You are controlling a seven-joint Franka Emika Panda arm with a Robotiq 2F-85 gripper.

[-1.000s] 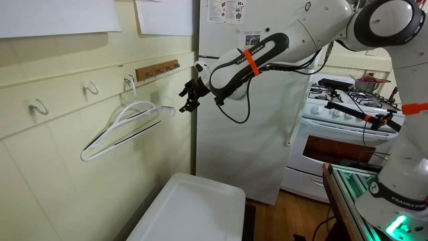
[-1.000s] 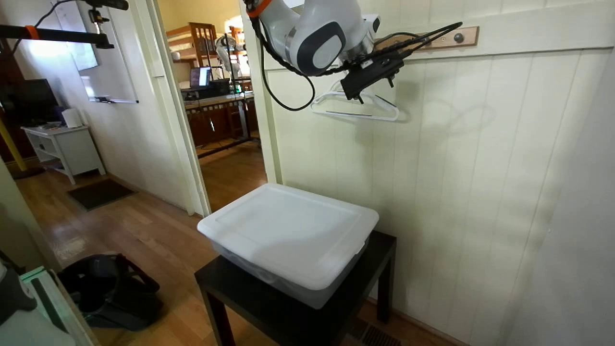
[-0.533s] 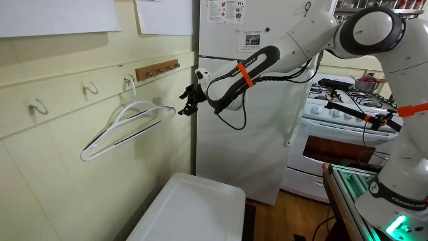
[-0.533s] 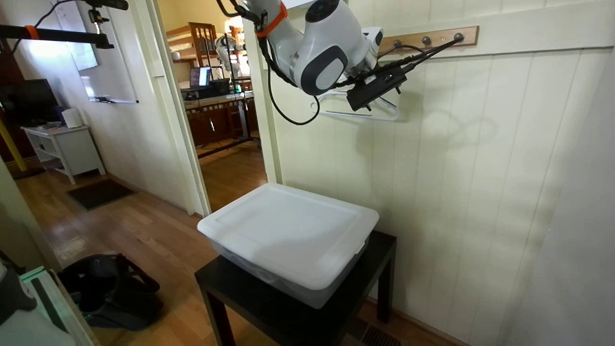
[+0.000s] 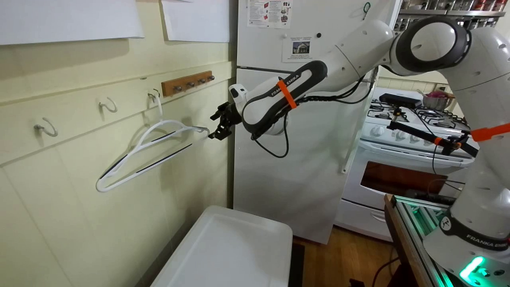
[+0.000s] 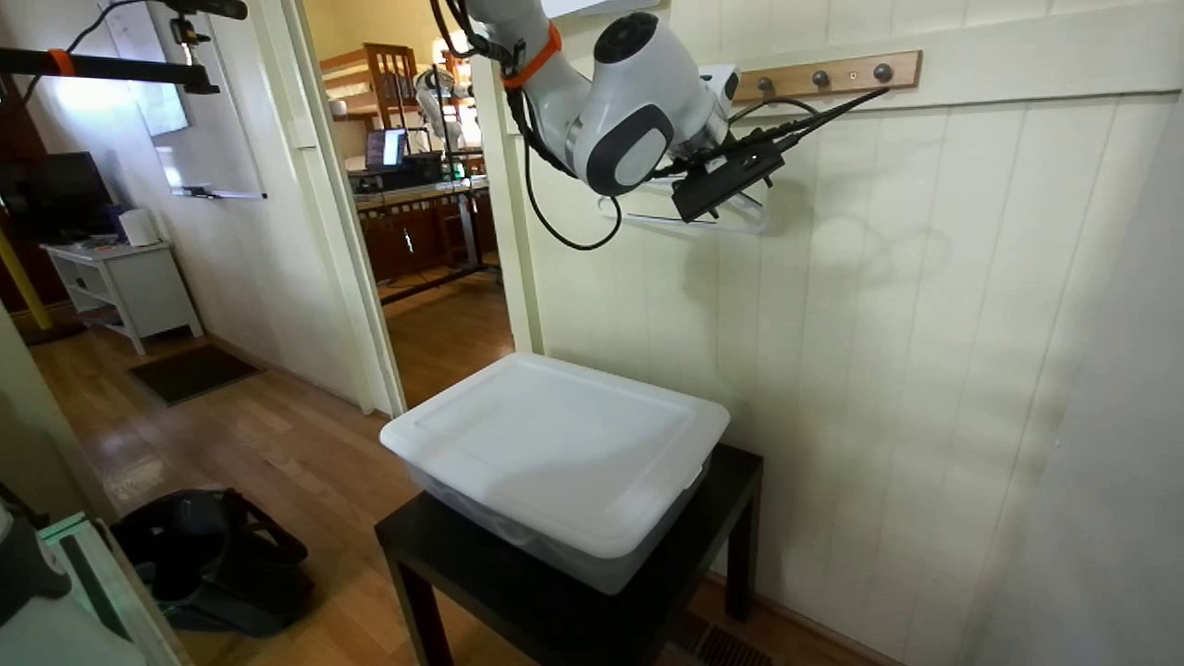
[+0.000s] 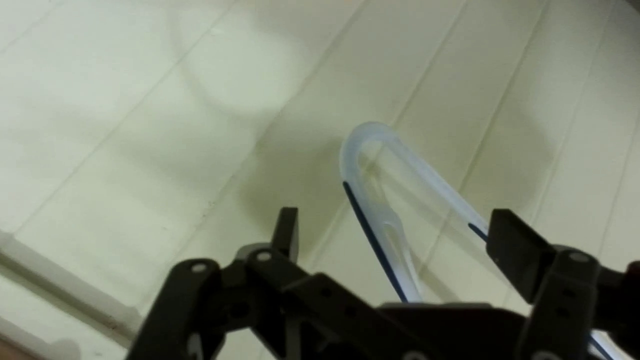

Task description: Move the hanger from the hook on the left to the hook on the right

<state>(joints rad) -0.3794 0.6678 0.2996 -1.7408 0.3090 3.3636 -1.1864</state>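
Hanger (image 5: 159, 161) on a wall hook (image 5: 152, 95), two hooks (image 5: 115, 107) left of it, peg rail (image 5: 187, 83) to its right, bin (image 6: 555, 453) below it, gripper (image 7: 395, 223) at its right end, jaws spread, contact unclear, arm (image 6: 622, 106) hiding much of it in an exterior view

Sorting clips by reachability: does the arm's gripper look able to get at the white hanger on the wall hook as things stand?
Probably yes: the gripper is open, and the wrist view shows part of the hanger in the gap, nothing blocking it. Depth is hard to tell.
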